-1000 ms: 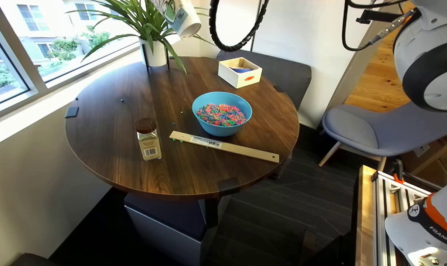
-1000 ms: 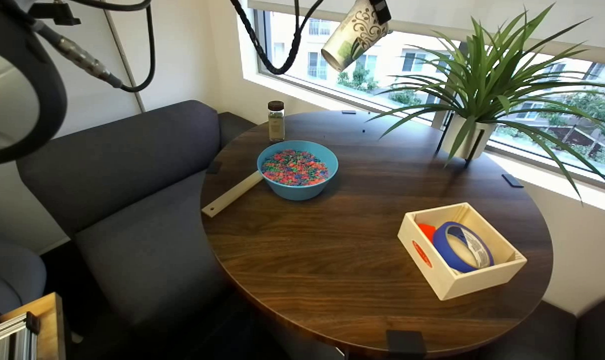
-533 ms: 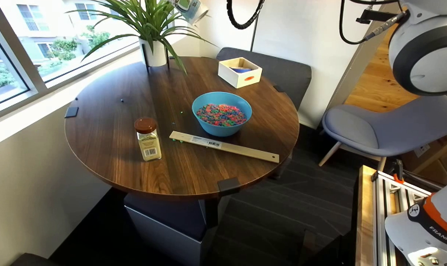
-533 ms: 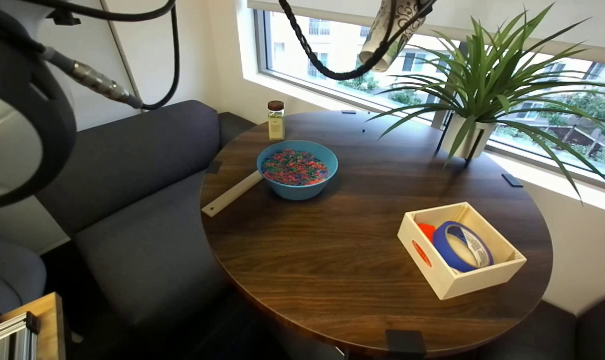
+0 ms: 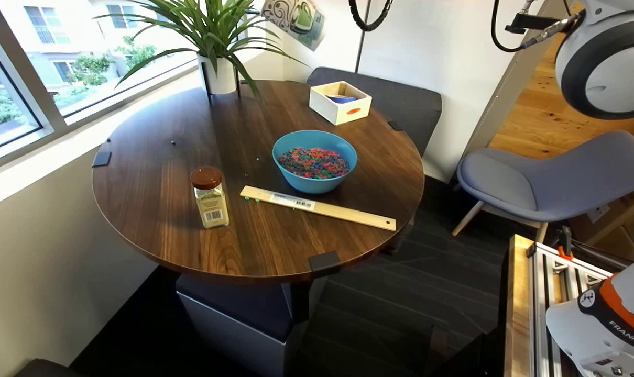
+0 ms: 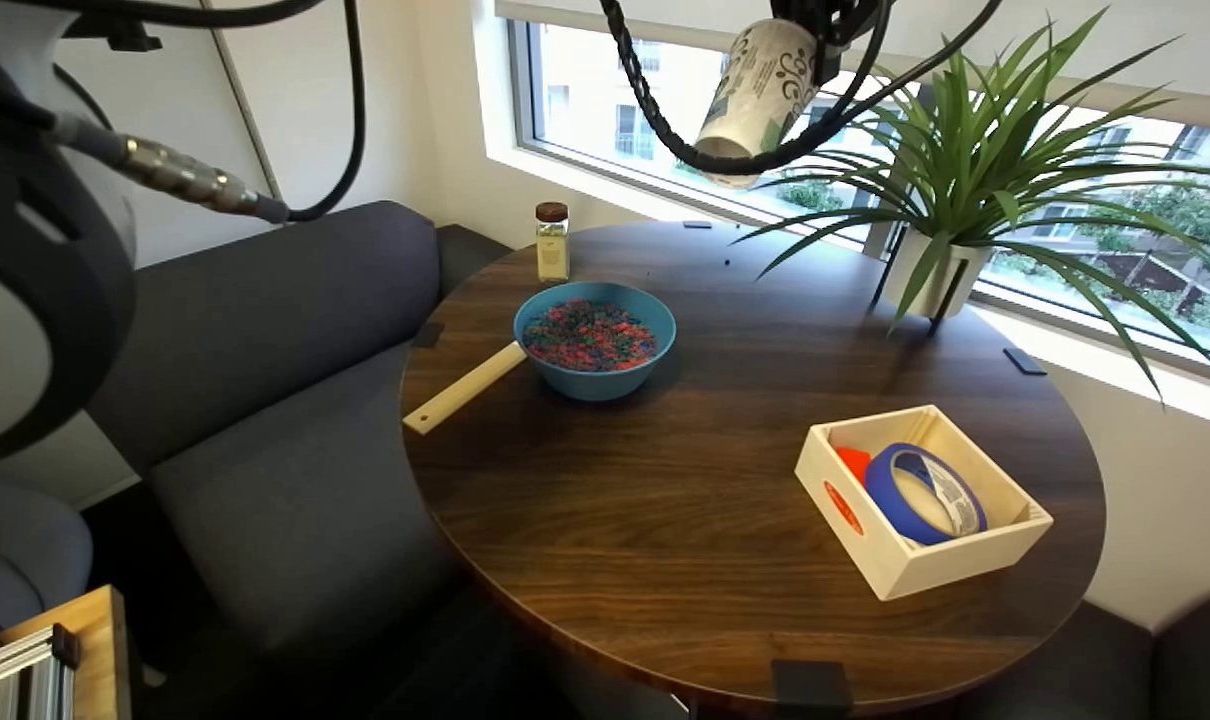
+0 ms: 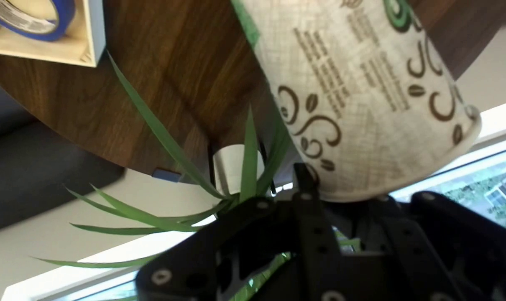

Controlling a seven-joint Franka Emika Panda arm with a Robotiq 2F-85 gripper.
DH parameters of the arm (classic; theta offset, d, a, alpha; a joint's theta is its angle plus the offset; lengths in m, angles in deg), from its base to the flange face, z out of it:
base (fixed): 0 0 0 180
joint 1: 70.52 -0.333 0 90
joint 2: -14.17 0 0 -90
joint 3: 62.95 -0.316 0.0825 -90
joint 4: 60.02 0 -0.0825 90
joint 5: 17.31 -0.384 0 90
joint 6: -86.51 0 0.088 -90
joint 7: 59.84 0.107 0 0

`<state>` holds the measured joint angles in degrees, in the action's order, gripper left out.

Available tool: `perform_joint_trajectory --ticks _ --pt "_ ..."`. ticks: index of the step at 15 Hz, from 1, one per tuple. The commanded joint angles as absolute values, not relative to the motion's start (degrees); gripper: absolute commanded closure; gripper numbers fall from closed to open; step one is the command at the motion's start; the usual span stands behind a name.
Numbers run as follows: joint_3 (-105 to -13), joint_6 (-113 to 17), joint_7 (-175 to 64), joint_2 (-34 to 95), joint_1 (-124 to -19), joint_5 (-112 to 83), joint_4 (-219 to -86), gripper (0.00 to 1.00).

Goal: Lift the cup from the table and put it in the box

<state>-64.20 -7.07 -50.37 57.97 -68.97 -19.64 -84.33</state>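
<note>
Nearest in the wrist view, the black claw (image 7: 345, 194) is clamped on the rim end of a printed white paper cup (image 7: 355, 96), tilted in the air, clear of the wood-grain surface (image 7: 165, 37). In an exterior view, a red object (image 6: 853, 462), outside the wrist view, lies beside blue tape (image 6: 880, 488) in the shallow wooden box (image 6: 970, 563); farther back, a blue bowl (image 6: 595, 385) of multicoloured pieces (image 6: 590, 335) and a brown-capped jar (image 6: 553, 252).

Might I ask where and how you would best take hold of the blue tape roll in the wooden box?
Probably pinch the blue tape roll across its ring wall, from above: the open-topped wooden box walls it in on all sides, and the roll's hollow centre should leave room.
</note>
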Motion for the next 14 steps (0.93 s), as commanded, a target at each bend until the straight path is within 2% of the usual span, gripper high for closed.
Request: perform_joint_trajectory --ticks 1,2,6,7,14 --pt "-60.6 -3.5 -50.2 56.3 -69.2 -15.9 -85.8 0.98" --pt "-62.6 -5.4 -50.8 57.2 -68.7 -18.4 -85.2 0.93" --pt "-61.0 -5.3 -50.7 57.1 -68.7 -16.7 -85.2 0.93" --pt "-61.4 -6.0 -50.3 57.6 -68.9 -17.2 -85.2 0.98" --pt "-62.3 -15.9 -37.3 60.3 -65.8 -22.1 -85.1 0.98"
